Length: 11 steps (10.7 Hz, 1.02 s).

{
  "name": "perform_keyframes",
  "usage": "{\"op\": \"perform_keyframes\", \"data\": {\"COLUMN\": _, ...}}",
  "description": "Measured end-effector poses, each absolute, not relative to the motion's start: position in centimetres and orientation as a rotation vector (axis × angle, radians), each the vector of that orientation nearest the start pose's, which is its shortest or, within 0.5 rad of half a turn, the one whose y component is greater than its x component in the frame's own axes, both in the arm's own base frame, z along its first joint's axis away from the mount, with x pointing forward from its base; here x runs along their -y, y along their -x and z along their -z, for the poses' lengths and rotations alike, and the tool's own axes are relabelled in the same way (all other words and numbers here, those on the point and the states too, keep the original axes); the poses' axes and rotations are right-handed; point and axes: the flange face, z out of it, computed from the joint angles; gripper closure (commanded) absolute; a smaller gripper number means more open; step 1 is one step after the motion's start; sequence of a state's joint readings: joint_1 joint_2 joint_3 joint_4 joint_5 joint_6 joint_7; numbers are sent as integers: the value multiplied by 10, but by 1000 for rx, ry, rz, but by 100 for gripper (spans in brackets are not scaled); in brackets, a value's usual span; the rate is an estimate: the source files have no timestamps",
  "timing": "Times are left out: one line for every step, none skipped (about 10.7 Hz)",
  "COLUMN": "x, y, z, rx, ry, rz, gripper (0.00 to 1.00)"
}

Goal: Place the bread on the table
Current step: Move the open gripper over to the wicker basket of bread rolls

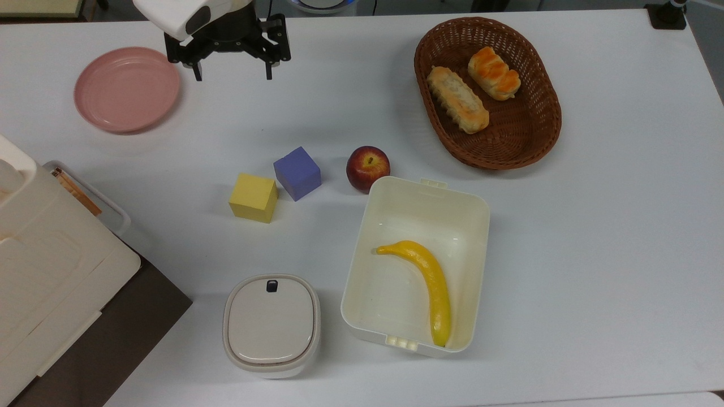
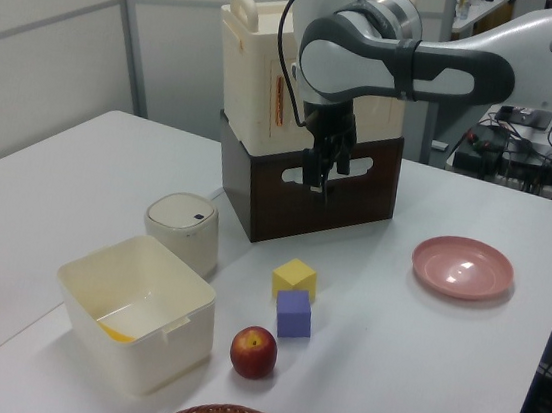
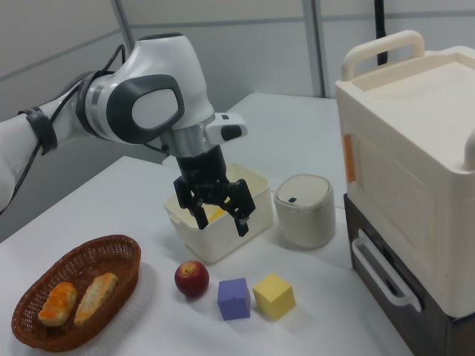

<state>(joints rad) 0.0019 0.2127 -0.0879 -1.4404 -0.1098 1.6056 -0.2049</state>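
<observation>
The bread (image 1: 494, 73), a short roll with an orange glazed top, lies inside the brown wicker basket (image 1: 544, 131) at the top view's upper right, beside a longer, paler loaf (image 1: 457, 99). In the right view the bread (image 3: 58, 304) sits at the basket's near left end. My gripper (image 1: 233, 73) hangs open and empty above the white table (image 1: 594, 254), far from the basket, toward the top view's upper left next to the pink plate. The right view shows the gripper (image 3: 221, 224) with fingers spread, raised above the table in front of the cream box.
On the table stand a pink plate (image 1: 128, 89), a yellow cube (image 1: 253, 197), a purple cube (image 1: 297, 172), an apple (image 1: 367, 167), a cream box (image 1: 481, 226) holding a banana (image 1: 427, 282), and a lidded white canister (image 1: 271, 325). A large cream container on a brown crate (image 1: 45, 265) fills the top view's lower left.
</observation>
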Motion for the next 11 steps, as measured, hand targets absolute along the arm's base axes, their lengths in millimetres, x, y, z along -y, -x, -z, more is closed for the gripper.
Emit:
{"op": "perform_keyframes", "data": {"x": 59, "y": -617, "z": -565, "rx": 206, "ry": 3253, "rz": -106, "gripper": 0}}
{"op": "perform_keyframes", "data": {"x": 58, "y": -617, "z": -565, "rx": 208, "ry": 3253, "rz": -106, "gripper": 0}}
{"op": "perform_keyframes", "data": {"x": 57, "y": -617, "z": -565, "rx": 212, "ry": 3253, "rz": -106, "gripper": 0}}
{"op": "perform_keyframes", "data": {"x": 55, "y": -617, "z": -564, "rx": 215, "ry": 3252, "rz": -107, "gripper": 0}}
{"op": "perform_keyframes", "data": {"x": 53, "y": -618, "z": -564, "rx": 219, "ry": 3251, "rz": -109, "gripper": 0}}
{"op": "perform_keyframes", "data": {"x": 51, "y": -618, "z": -562, "rx": 226, "ry": 3250, "rz": -112, "gripper": 0}}
{"op": "perform_keyframes", "data": {"x": 48, "y": -619, "z": -561, "rx": 233, "ry": 3248, "rz": -114, "gripper": 0}}
{"op": "perform_keyframes", "data": {"x": 45, "y": -619, "z": -561, "rx": 242, "ry": 3247, "rz": -115, "gripper": 0}}
{"op": "perform_keyframes", "data": {"x": 41, "y": -619, "z": -560, "rx": 254, "ry": 3245, "rz": -116, "gripper": 0}}
{"op": "perform_keyframes", "data": {"x": 32, "y": -620, "z": -559, "rx": 281, "ry": 3239, "rz": -117, "gripper": 0}}
{"op": "perform_keyframes", "data": {"x": 17, "y": -621, "z": -558, "rx": 321, "ry": 3231, "rz": -117, "gripper": 0}}
